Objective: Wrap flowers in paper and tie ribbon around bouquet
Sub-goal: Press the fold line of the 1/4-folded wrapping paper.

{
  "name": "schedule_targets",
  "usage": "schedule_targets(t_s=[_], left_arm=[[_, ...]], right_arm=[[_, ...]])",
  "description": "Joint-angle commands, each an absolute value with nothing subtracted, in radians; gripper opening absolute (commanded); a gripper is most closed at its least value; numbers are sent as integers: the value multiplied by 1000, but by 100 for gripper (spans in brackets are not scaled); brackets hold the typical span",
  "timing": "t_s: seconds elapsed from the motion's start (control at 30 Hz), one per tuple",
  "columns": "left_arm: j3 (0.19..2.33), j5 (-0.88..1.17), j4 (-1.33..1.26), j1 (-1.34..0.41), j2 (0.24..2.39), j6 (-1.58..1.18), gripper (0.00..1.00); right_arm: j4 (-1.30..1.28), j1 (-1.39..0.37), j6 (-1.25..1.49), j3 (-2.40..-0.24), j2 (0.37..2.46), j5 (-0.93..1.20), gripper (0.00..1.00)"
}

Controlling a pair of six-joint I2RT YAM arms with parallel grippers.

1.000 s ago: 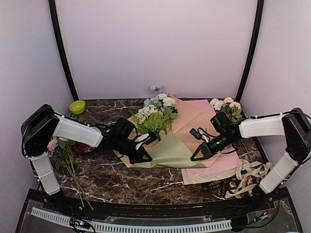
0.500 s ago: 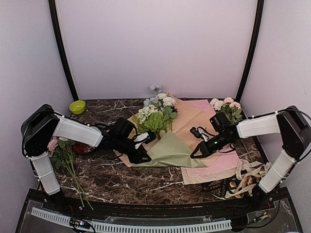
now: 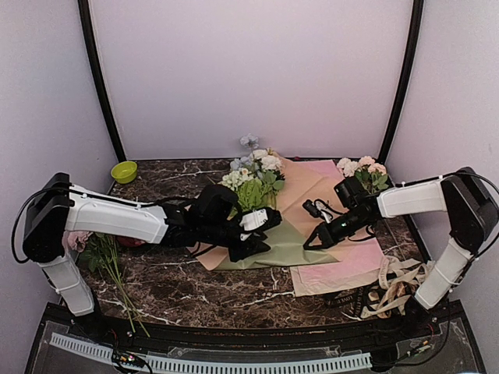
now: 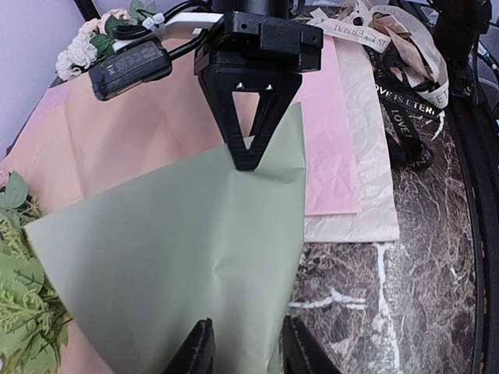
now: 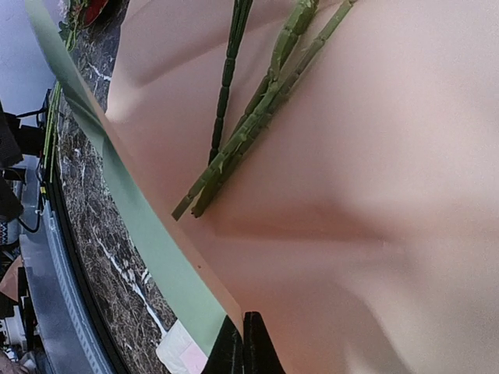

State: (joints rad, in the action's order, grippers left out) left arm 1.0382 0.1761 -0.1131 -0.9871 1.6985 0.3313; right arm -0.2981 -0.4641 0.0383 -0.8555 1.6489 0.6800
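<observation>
Mid-tabletop, left claw (image 4: 248, 351) just popped apart over the paper (image 4: 179, 257), right claw (image 4: 248, 154) stays clamped on its edge, so looks like a regrip mid-fold.

The right gripper (image 4: 248, 158) is reaching in from the far side, its black fingers closing to a point on the far edge of the sage-green paper (image 4: 187, 249), which is fanning out toward the camera in a broad wedge. At the bottom, the left gripper (image 4: 248, 339) is standing with its fingers parted and the sheet's near edge between them; whether they are touching it is hard to tell. The sheet is lying over a tan sheet (image 4: 132, 132) and beside a pink sheet (image 4: 331, 148) on the marble table (image 4: 390, 304). Green leaves of the flowers (image 4: 19, 327) are crowding the left edge. The black ribbon (image 4: 401, 105) is trailing at right, near a cream ribbon (image 4: 351, 23).
</observation>
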Motion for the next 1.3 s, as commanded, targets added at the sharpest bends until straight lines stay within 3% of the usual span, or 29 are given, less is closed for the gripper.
schedule_targets(t_s=[0.0,0.17,0.5,0.93,1.27], left_arm=[[1139,226,-140,-971,1848,324,29],[1272,244,-77,-972,1997,349,27],[1145,281,-26,-977,1965,382,27],[995,158,36,-969,1842,308,31],[835,256,95,-917,1686,239,30]], right_arm=[[-325,-457,29,-892,1661,678,0],[-342,-457,23,-898,1666,674,0],[-356,-458,16,-906,1674,644,0],[-401,-457,-8,-929,1684,609,0],[-407,-459,-13,-931,1690,617,0]])
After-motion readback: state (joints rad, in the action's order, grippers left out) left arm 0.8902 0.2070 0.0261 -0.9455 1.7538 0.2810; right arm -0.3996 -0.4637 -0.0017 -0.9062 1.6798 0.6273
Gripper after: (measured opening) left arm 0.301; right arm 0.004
